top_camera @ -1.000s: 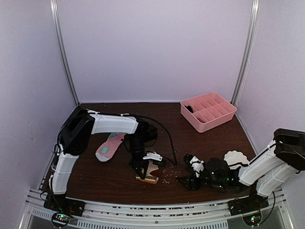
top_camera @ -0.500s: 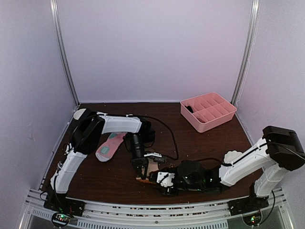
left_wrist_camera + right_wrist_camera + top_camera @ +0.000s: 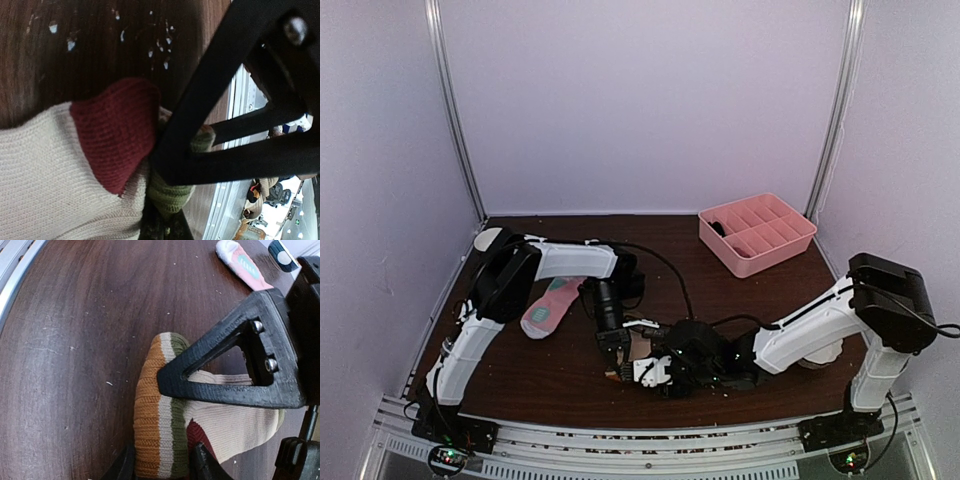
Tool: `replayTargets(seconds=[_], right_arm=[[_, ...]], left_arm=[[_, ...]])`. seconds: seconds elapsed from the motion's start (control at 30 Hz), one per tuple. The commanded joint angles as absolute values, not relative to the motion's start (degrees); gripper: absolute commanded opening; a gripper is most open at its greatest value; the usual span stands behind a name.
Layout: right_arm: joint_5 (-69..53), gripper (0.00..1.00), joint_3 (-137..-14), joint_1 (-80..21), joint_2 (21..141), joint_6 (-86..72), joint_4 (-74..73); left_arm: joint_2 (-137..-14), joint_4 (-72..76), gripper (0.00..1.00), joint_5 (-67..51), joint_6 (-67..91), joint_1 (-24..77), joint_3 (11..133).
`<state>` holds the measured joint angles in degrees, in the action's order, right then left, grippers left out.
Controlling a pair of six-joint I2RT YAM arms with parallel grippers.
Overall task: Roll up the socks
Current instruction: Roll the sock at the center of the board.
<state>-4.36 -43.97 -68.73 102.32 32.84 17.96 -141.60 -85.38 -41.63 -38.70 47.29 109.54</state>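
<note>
Brown table (image 3: 75, 340) bears beige sock (image 3: 155, 430); lilac walls (image 3: 640, 100).

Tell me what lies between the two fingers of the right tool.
The striped cuff of the beige sock lies between the fingers of the right tool, as the right wrist view shows.

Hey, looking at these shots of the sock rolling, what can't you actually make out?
Beige sock: overhead view, mostly hidden under left tool and right tool.
Whether the right tool grips it: right wrist view, fingertips cut off at bottom edge.
Pink sock: overhead, one end behind the left arm.
Dark item in tray: overhead, too small.
</note>
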Motion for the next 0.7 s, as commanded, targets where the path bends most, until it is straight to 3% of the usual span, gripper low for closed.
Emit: replayTargets(seconds=[0.0, 0.17, 0.23, 0.4, 0.57, 0.67], right_arm=[[-6.01, 0.35, -46.36, -68.43, 103.9, 34.44, 14.86], [-7.21, 0.37, -46.91, -68.46, 104.19, 34.28, 13.45], [-6.99, 0.29, -46.83, -68.38, 104.32, 33.48, 13.96], [-9.14, 0.01, -47.61, -66.79, 105.36, 28.16, 13.81], [-17.04, 0.0, -47.98, -63.08, 107.01, 20.06, 12.38], [-22.24, 0.0, -48.09, -61.4, 108.04, 15.81, 11.32]], left_arm=[[-145.36, -78.97, 0.0, -33.88, -37.57, 46.78, 109.3], [-145.73, -78.93, 0.0, -33.19, -37.11, 46.67, 109.83], [-145.65, -79.01, 0.0, -33.07, -37.09, 46.69, 109.86], [-142.56, -75.62, 0.31, -31.87, -35.95, 46.27, 107.47], [-133.02, -65.89, 0.61, -34.33, -34.17, 44.04, 97.74], [-126.35, -59.44, 0.63, -34.5, -34.77, 43.24, 90.67]])
